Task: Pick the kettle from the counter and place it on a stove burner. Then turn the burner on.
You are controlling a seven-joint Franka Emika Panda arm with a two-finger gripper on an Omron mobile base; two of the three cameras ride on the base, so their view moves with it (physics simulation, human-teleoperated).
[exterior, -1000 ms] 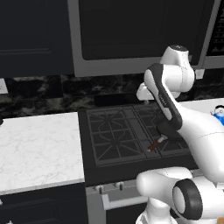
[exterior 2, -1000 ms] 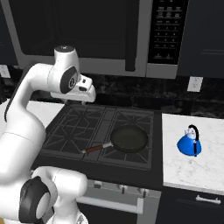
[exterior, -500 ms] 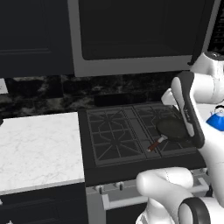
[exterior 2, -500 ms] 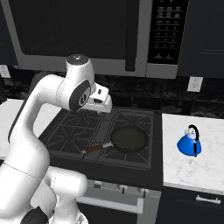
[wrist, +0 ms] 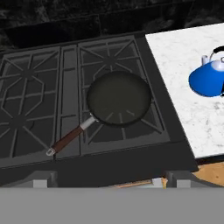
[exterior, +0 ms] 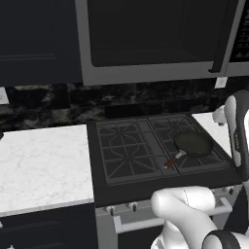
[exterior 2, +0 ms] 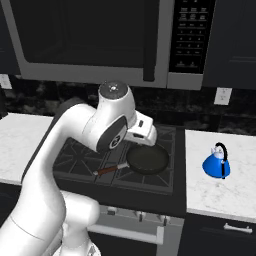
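1. Cooktop (exterior: 146,151), left base view: we list a black gas cooktop between white marble table sections (exterior: 41,165). A black frying pan (exterior: 193,144) with a brown handle lies on the front right grate, handle pointing toward the front left. A dark microwave (exterior: 155,39) hangs above. The white arm (exterior: 238,131) stands at the right edge of this view.

2. Right base view: we record the kettle (exterior 2: 217,162), bright blue with a black arched handle, upright on the marble table (exterior 2: 220,185) right of the cooktop (exterior 2: 80,160), well apart from the pan (exterior 2: 147,160). The arm's (exterior 2: 112,125) white upper link reaches over the cooktop, and the wrist housing sits just above the far left rim of the pan. We cannot tell from here how far the hand is open.

3. Hand view: we look down on the pan (wrist: 119,104) resting on the front right stove burner (wrist: 127,127), brown handle angled to the lower left. The kettle (wrist: 209,81) stands on the table (wrist: 183,83) at the right edge, partly cut off. The left burners (wrist: 30,100) are bare. The finger tips cannot be made out, so the hand's opening remains undetermined; nothing appears held.
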